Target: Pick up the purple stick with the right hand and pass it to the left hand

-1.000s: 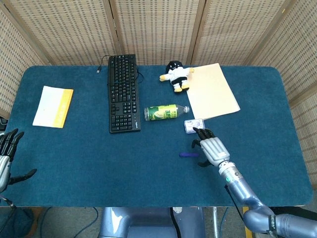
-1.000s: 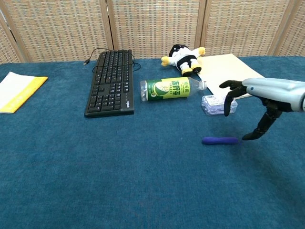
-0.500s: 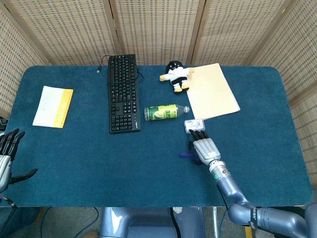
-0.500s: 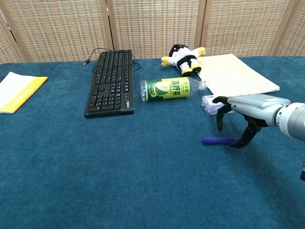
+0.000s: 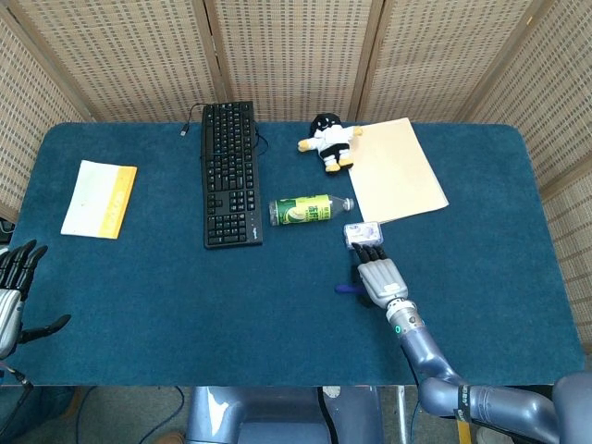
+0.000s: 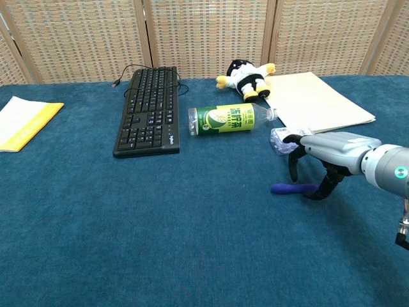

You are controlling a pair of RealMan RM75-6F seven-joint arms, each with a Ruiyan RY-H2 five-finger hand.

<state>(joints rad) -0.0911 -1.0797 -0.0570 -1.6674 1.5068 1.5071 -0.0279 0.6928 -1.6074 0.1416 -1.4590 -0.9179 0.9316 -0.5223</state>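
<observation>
The purple stick (image 6: 289,188) lies flat on the blue table; in the head view only its left end (image 5: 344,289) shows beside the hand. My right hand (image 6: 323,157) (image 5: 377,274) hovers over the stick's right end, fingers curled downward around it, with one fingertip (image 6: 317,194) down at the cloth by the stick. No firm grip shows and the stick still rests on the table. My left hand (image 5: 11,287) sits at the table's left front edge, fingers apart, holding nothing; the chest view does not show it.
A small clear packet (image 6: 281,138) lies just behind the right hand. A green bottle (image 6: 227,119) lies on its side, with a keyboard (image 6: 148,109), a plush toy (image 6: 248,78), a tan folder (image 6: 316,99) and a yellow-white booklet (image 6: 24,121) further back.
My right hand has lowered over the stick's right end, fingers curling down around it. The stick and the left hand have not moved.
</observation>
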